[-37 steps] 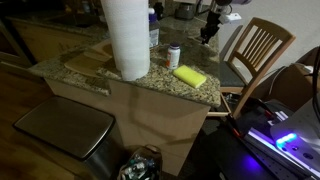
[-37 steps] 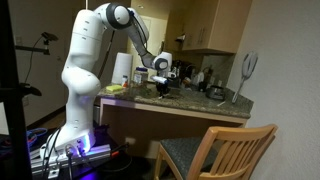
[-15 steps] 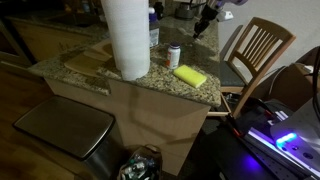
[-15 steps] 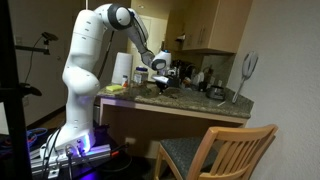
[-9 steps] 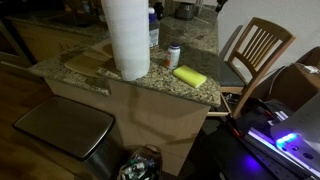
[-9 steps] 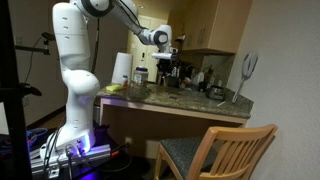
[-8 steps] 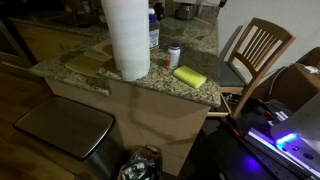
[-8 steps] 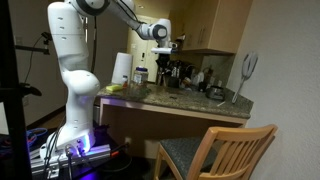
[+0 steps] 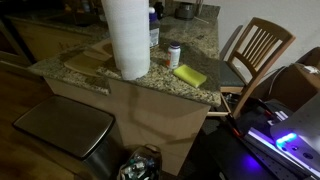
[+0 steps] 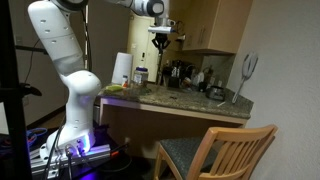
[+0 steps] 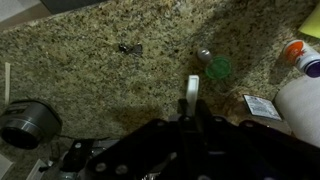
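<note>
**Counter** [image 9: 158,82]: granite slab on a boxed base, spanning the middle of the frame in both exterior views. It fills the wrist view and carries all the loose items.

**Arm** [image 10: 62,55]: white, left half of the frame. It arches up and over so the wrist hangs high above the counter, well clear of everything on it.

**Chair** [image 9: 258,45]: wooden, slatted back, right of the counter, seat facing it.

**Paper roll** [image 9: 126,38]: stands on end at the upper middle. Upright is likely the stable way to rest it.

**Gripper** [image 10: 160,44]: top centre, pointing down at a tilt. The jaws are drawn together, leaving no real gap.

**Sponge** [image 9: 189,75]: yellow, lying flat near the counter's right edge, long side running diagonally.

**Bottle** [image 9: 174,55]: small, white, upright, just beside the sponge.

**Pale strip** [image 11: 193,88]: lower centre of the wrist view, at the tip of the gripper [image 11: 188,100]. Its long axis runs up and down the frame, free end towards the top. It probably hangs in line with the fingers. Whether it is a pinched item or part of a finger cannot be told.

**Green disc** [image 11: 219,68]: flat on the granite, to the right of the strip's tip.

**Grey cap** [image 11: 204,55]: touching or just beside the disc.
</note>
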Motion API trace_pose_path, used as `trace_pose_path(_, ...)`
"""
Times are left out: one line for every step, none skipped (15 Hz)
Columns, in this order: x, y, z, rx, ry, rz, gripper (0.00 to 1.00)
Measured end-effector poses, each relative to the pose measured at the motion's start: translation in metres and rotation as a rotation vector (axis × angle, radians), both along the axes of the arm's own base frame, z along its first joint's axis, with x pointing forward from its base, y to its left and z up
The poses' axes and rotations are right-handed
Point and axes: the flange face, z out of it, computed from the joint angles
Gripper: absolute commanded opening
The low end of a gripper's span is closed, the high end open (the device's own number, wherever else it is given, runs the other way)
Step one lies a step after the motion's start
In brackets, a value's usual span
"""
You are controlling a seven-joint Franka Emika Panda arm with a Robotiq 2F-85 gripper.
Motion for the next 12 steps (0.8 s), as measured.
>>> trace_pose_path(0.004,0.002,-0.005,0.000,0.010,0.003,0.03)
trace_pose_path(0.005,0.004,-0.008,-0.001,0.019,0.012,0.03)
trace_pose_path(0.005,0.009,-0.014,-0.002,0.036,0.030,0.03)
trace_pose_path(0.004,0.017,-0.024,0.002,0.063,0.061,0.03)
trace_pose_path(0.003,0.027,-0.035,0.005,0.088,0.095,0.03)
trace_pose_path(0.002,0.038,-0.048,0.014,0.113,0.129,0.03)
trace_pose_path(0.000,0.049,-0.060,0.025,0.138,0.161,0.03)
trace_pose_path(-0.002,0.058,-0.073,0.031,0.164,0.191,0.03)
trace_pose_path(-0.006,0.067,-0.085,0.030,0.198,0.224,0.03)
trace_pose_path(-0.014,0.070,-0.094,0.028,0.243,0.251,0.03)
trace_pose_path(-0.023,0.071,-0.098,0.027,0.288,0.274,0.03)
trace_pose_path(-0.034,0.069,-0.102,0.028,0.331,0.291,0.03)
